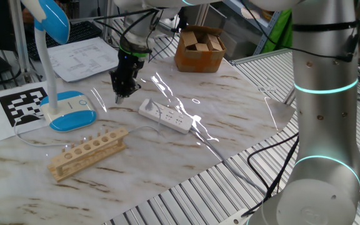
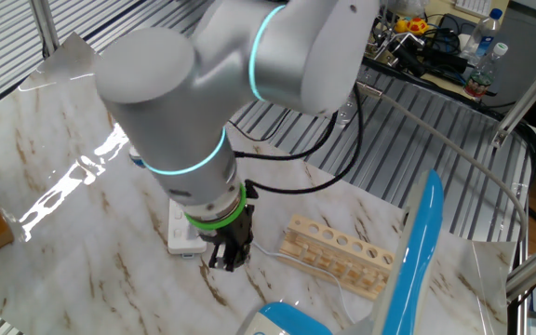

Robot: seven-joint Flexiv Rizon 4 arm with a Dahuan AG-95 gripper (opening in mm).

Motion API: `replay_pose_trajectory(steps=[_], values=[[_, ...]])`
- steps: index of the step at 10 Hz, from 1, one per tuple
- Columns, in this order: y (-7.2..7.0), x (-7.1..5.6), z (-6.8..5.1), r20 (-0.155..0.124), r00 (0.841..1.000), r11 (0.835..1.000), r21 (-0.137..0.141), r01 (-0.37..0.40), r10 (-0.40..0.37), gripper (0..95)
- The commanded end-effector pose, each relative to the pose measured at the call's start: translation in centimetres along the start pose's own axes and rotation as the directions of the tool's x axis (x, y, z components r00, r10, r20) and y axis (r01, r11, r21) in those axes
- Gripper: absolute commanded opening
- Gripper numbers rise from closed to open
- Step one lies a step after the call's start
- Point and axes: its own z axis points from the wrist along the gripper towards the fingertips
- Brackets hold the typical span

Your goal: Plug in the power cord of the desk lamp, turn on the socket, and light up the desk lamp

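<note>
The desk lamp stands at the left, with its blue-topped base point(image 1: 71, 111), white neck and blue head point(image 1: 50, 17); its head point(image 2: 418, 244) also fills the lower right of the other fixed view. The white socket strip point(image 1: 164, 116) lies mid-table, and the arm hides part of it point(image 2: 179, 234) in the other fixed view. My gripper point(image 1: 120, 95) points down just left of the strip's near end, close to the table. Its fingers point(image 2: 228, 260) are drawn together. The thin power cord point(image 2: 270, 251) runs from the socket strip towards the rack. The plug itself is in the strip.
A wooden rack with round holes point(image 1: 87, 152) lies in front of the lamp and shows in the other fixed view point(image 2: 338, 251). A cardboard box point(image 1: 199, 49) and papers point(image 1: 83, 57) sit at the back. A black-and-white marker sheet point(image 1: 22, 104) lies left. The table edge runs along slatted metal point(image 1: 186, 194).
</note>
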Motion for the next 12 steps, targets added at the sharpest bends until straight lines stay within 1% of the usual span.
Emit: replay_pose_trajectory(steps=[1, 2, 3, 4, 5, 6, 7, 8, 9, 11, 12], values=[[1.22, -0.26, -0.65, -0.006, 0.997, 0.997, 0.006, -0.073, 0.073, 0.0], [1.39, -0.31, -0.77, -0.002, 0.997, 0.997, 0.012, -0.073, 0.073, 0.0], [1.39, -0.31, -0.77, 0.010, 0.997, 0.997, 0.018, -0.074, 0.074, 0.0], [1.39, -0.31, -0.77, 0.034, 0.997, 0.997, 0.043, -0.070, 0.069, 0.0], [1.39, -0.31, -0.77, 0.107, 0.992, 0.994, 0.085, -0.074, 0.064, 0.0], [1.39, -0.31, -0.77, 0.130, 0.990, 0.993, 0.094, -0.071, 0.058, 0.0], [1.39, -0.31, -0.77, 0.113, 0.993, 0.994, 0.095, -0.048, 0.038, 0.0], [1.39, -0.31, -0.77, 0.066, 0.998, 0.996, 0.087, -0.022, 0.016, 0.0], [1.39, -0.31, -0.77, 0.041, 0.999, 0.997, 0.083, -0.011, 0.007, 0.0], [1.39, -0.31, -0.77, 0.023, 0.999, 0.996, 0.081, 0.023, -0.025, 0.0], [1.39, -0.31, -0.77, 0.005, 1.000, 0.998, 0.069, 0.016, -0.017, 0.0]])
